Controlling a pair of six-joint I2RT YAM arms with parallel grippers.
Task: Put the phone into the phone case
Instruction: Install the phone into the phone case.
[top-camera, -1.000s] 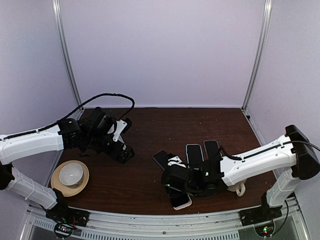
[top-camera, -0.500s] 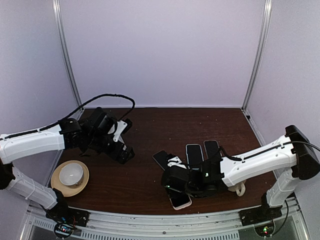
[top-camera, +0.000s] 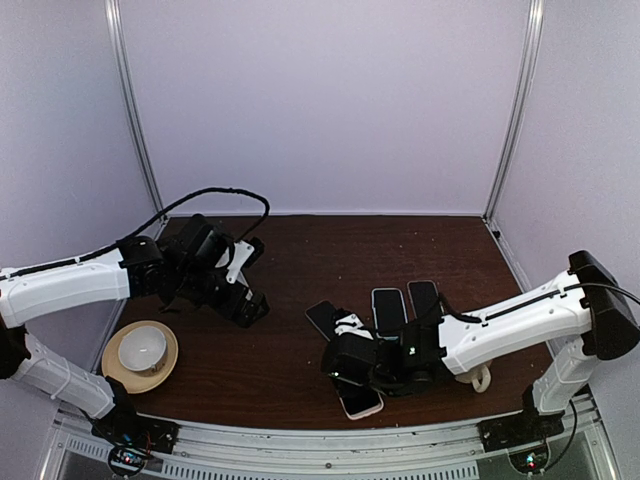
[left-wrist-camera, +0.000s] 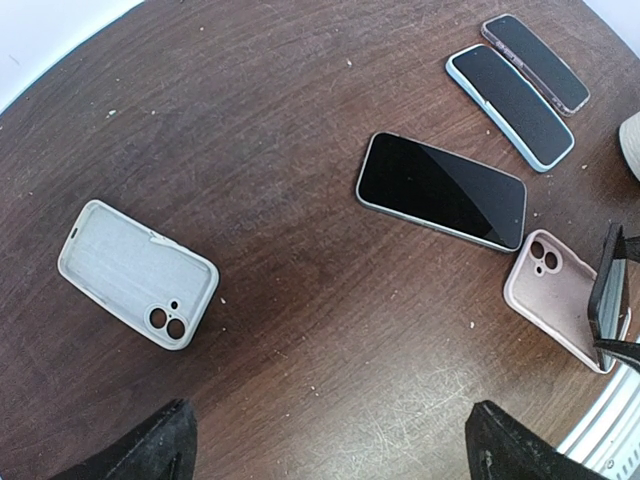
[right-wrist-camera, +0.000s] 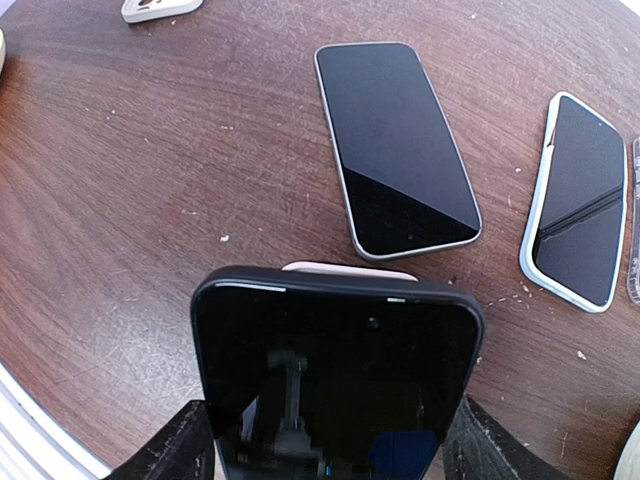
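Observation:
My right gripper (top-camera: 352, 366) (right-wrist-camera: 330, 445) is shut on a black phone (right-wrist-camera: 335, 370), held tilted just above a pink phone case (top-camera: 362, 401). The case lies camera holes up on the table. Only its far edge (right-wrist-camera: 350, 267) peeks out past the phone in the right wrist view. In the left wrist view the pink case (left-wrist-camera: 558, 292) lies at the right, with the held phone (left-wrist-camera: 607, 300) edge-on over it. My left gripper (top-camera: 246, 303) (left-wrist-camera: 330, 462) is open and empty, hovering over bare table.
A bare black phone (right-wrist-camera: 395, 145), a blue-cased phone (right-wrist-camera: 575, 200) and a clear-cased phone (left-wrist-camera: 535, 50) lie beyond the pink case. A grey-white empty case (left-wrist-camera: 135, 272) lies below the left gripper. A bowl on a saucer (top-camera: 143, 350) sits front left. A white mug stands by the right arm.
The right gripper with the phone has stayed still over the pink case. The left arm has not moved.

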